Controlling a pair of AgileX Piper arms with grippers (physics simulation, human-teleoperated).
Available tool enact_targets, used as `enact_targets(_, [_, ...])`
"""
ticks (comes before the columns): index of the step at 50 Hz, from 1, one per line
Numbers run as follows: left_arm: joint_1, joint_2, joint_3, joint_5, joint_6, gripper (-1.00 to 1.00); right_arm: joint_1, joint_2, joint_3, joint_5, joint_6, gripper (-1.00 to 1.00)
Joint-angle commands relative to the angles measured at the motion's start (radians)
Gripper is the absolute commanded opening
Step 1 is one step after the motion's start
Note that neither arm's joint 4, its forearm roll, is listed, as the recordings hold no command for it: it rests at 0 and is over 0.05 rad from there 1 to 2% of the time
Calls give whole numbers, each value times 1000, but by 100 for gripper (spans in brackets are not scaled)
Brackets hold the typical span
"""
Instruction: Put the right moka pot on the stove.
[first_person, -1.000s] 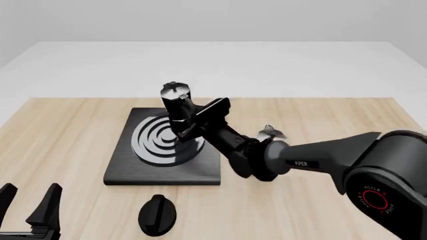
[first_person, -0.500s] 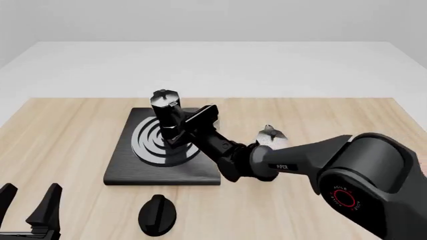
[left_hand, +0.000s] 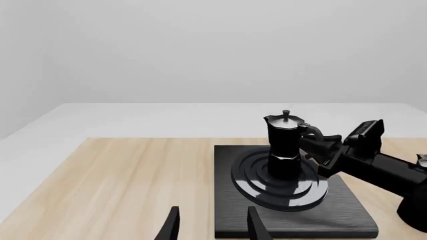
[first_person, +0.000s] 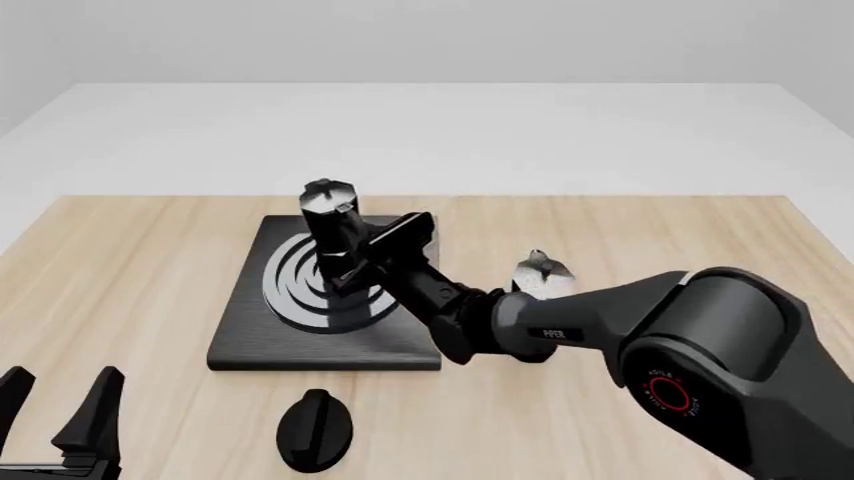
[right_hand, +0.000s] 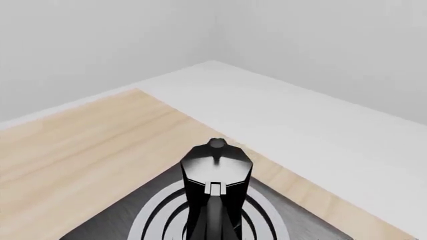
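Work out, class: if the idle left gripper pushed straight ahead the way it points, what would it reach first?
Probably the stove: in the left wrist view its near edge lies just beyond the left gripper. Depth is hard to judge, so it might pass over the low slab.

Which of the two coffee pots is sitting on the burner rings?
The moka pot held by the right arm's fingers stands upright on the stove rings. The other pot is mostly hidden behind that arm, off the stove.
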Motion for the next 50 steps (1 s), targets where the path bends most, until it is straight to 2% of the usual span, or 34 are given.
enact_targets(1, [0, 0, 0, 0, 0, 100, -6, -2, 0, -2, 15, 100])
enact_targets(42, [0, 0, 0, 0, 0, 100, 2, -158, 146, 18, -11, 100])
enact_targets(50, [0, 0, 0, 0, 0, 100, 19, -229, 220, 11, -4, 100])
